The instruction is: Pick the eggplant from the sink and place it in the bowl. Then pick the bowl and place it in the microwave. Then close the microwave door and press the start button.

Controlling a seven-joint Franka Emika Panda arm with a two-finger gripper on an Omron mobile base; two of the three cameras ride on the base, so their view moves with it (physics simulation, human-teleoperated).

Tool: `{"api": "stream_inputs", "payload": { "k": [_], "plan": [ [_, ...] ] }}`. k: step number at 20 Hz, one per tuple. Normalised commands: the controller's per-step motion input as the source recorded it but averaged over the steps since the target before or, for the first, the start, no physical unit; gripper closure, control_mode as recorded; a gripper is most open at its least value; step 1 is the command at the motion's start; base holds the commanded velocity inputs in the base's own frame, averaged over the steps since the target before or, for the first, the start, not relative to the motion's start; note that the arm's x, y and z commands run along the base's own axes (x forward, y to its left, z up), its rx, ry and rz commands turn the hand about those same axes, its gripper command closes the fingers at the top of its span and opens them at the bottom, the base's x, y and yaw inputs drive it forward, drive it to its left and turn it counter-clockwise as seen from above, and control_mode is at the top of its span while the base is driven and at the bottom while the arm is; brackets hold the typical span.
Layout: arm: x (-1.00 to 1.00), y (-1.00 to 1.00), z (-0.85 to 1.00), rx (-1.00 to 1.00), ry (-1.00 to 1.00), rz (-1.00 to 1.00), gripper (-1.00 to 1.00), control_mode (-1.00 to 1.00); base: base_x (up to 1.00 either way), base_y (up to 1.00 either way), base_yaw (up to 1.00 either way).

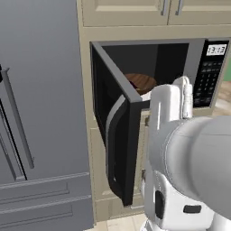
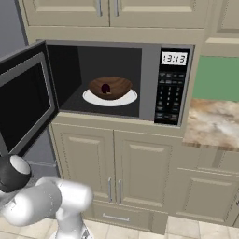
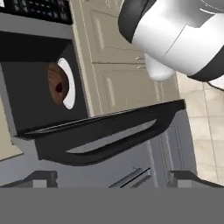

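Bowl (image 2: pixel 110 87) loaded, microwave door (image 3: pixel 105 133) left ajar

The door's long handle (image 3: pixel 111 138) is seen at twelve o'clock of the opened, empty gripper (image 3: pixel 111 180), lying crosswise.

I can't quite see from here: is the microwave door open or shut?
Open. The microwave door swings out to the left, and the bowl sits in plain sight inside the microwave.

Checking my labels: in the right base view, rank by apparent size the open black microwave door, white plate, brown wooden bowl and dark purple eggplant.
1. Open black microwave door, though nearest the camera
2. White plate
3. Brown wooden bowl
4. Dark purple eggplant
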Motion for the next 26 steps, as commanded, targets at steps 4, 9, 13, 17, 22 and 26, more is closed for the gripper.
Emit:
{"api": "stream_inputs", "payload": {
  "k": [4,9,13,17,22,26],
  "plan": [
    [0.76,0.59,-0.98,-0.43,0.0,0.23,-1.0,-1.0,0.0,0.0,0.0],
    [1.0,0.23,-1.0,-0.36,0.04,0.18,-1.0,-1.0,0.0,0.0,0.0],
    [1.0,0.01,-0.94,-0.28,0.01,0.1,-1.0,-1.0,0.0,0.0,0.0],
    [0.98,-0.36,-0.74,-0.17,0.0,0.04,-1.0,-1.0,0.0,0.0,0.0],
    [0.8,-0.7,-0.28,-0.08,0.0,0.01,-1.0,-1.0,0.0,0.0,0.0],
    [0.62,-0.67,-0.17,-0.06,0.0,0.0,-1.0,-1.0,0.0,0.0,0.0]
  ]
}}
